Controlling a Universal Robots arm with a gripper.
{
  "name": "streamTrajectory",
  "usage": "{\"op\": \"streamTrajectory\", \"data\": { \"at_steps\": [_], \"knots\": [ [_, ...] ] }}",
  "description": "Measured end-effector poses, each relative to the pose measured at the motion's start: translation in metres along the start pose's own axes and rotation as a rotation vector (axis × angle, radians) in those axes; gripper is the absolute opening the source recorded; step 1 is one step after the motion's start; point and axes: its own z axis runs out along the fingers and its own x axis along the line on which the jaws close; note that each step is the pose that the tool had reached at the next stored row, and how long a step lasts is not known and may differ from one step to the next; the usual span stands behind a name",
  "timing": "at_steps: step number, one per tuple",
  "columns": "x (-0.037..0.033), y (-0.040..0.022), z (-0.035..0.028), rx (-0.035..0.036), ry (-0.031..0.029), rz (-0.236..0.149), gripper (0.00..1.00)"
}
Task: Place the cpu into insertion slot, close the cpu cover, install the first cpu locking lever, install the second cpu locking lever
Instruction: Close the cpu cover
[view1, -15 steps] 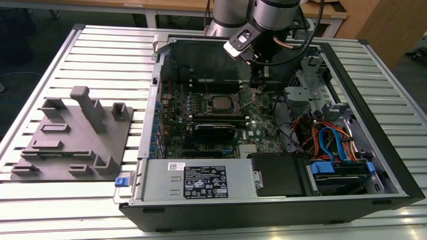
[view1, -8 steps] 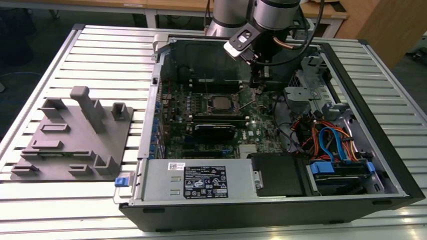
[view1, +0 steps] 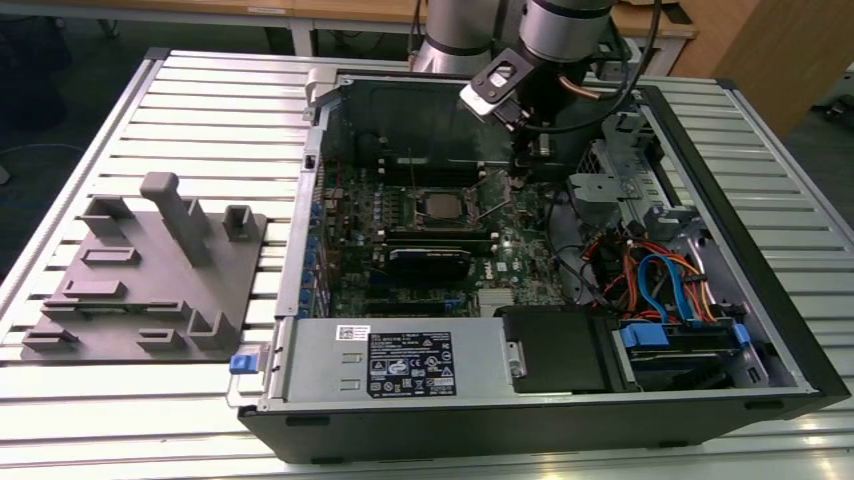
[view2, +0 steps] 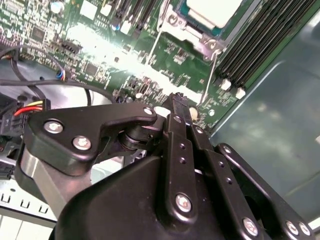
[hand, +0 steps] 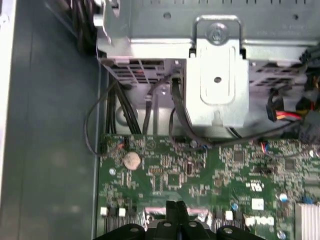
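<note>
In the exterior view's centre, the cpu (view1: 437, 205) lies flat, metal top up, edges square to the board, in the insertion slot (view1: 414, 207). Just right of it, the gripper (view1: 519, 176) points down with its fingers pressed together.

I saw the gripper (view1: 518, 172) hanging low inside the case (view1: 787, 330), its tips just above the board (hand: 235, 165). The cpu (view1: 437, 205) lay near the tips, toward the exterior view's left, framed by the cover (view2: 197, 37). A lever (view2: 210, 75) ran from the cover to just beside the tips. The drive cage (hand: 220, 85) stood on the gripper's other side. A jig (view1: 147, 280) sat on the table (view1: 200, 90), well away outside the case.
</note>
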Motion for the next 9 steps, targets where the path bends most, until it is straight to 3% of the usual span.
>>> {"op": "streamTrajectory", "data": {
  "at_steps": [9],
  "knots": [
    [-0.0004,0.0103,0.0117,0.0045,0.0001,0.000,0.11]
  ]
}}
